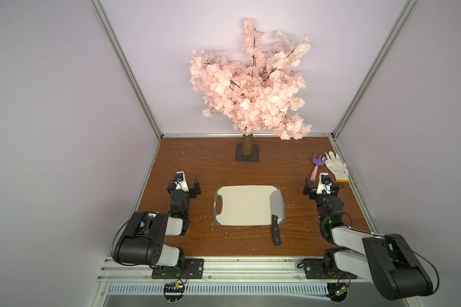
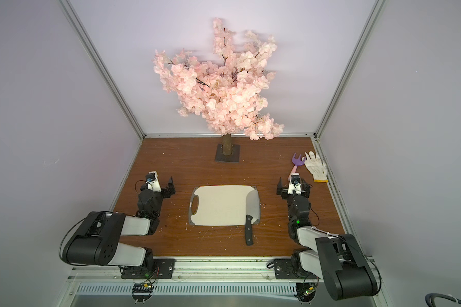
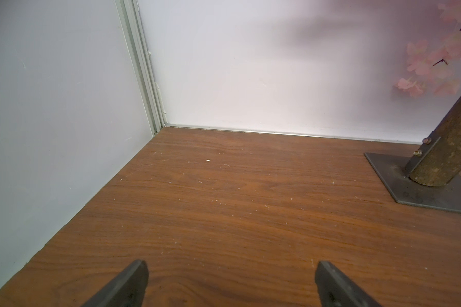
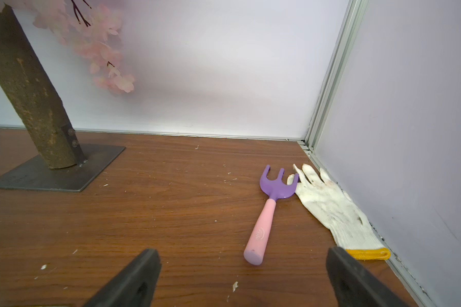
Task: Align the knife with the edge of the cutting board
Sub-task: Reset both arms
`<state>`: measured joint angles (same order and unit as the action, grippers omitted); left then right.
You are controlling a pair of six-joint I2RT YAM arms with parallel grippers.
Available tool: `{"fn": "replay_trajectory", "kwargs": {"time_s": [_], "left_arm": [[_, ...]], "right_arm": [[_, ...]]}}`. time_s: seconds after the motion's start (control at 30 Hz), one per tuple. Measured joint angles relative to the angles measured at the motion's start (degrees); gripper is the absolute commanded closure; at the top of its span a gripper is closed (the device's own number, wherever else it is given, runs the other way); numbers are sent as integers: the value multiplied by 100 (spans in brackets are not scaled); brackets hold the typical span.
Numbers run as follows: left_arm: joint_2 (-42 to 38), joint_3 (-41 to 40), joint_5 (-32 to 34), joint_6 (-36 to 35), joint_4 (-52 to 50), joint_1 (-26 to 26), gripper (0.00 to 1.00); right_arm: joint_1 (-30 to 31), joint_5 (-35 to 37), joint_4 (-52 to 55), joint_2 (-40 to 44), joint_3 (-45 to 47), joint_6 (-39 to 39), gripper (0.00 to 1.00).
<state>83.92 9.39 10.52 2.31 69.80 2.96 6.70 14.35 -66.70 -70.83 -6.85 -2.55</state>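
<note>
The pale beige cutting board (image 1: 244, 206) (image 2: 218, 206) lies flat mid-table, its handle cutout at the left end. The knife (image 1: 276, 206) (image 2: 251, 207) rests with its grey blade on the board's right end, running along the right short edge. Its black handle (image 1: 276, 232) sticks out over the near edge onto the table. My left gripper (image 1: 183, 183) (image 3: 232, 268) stands open left of the board, over bare wood. My right gripper (image 1: 321, 183) (image 4: 244, 253) stands open right of the board, empty. Neither wrist view shows the knife or board.
A pink blossom tree on a dark metal base plate (image 1: 247, 156) stands at the back centre. A purple-and-pink toy fork (image 4: 266, 220) and a white glove (image 4: 330, 210) lie by the right wall, just beyond my right gripper. Walls enclose three sides.
</note>
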Motion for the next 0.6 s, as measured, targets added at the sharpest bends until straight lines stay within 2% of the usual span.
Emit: {"fn": "replay_trajectory", "kwargs": {"time_s": [0.23,0.43,0.6], "left_arm": [[326,-17,-61,-7,442,0,2],[326,24,-535,-175,479,-7,2],[330,142,-791,-245,435,-55,2]], "right_arm": [[-2,83,-688,-798,114,42,1],[-2,90,-1832,-1823,361,42,0],[-2,131,-1585,-1751,61,66,1]]}}
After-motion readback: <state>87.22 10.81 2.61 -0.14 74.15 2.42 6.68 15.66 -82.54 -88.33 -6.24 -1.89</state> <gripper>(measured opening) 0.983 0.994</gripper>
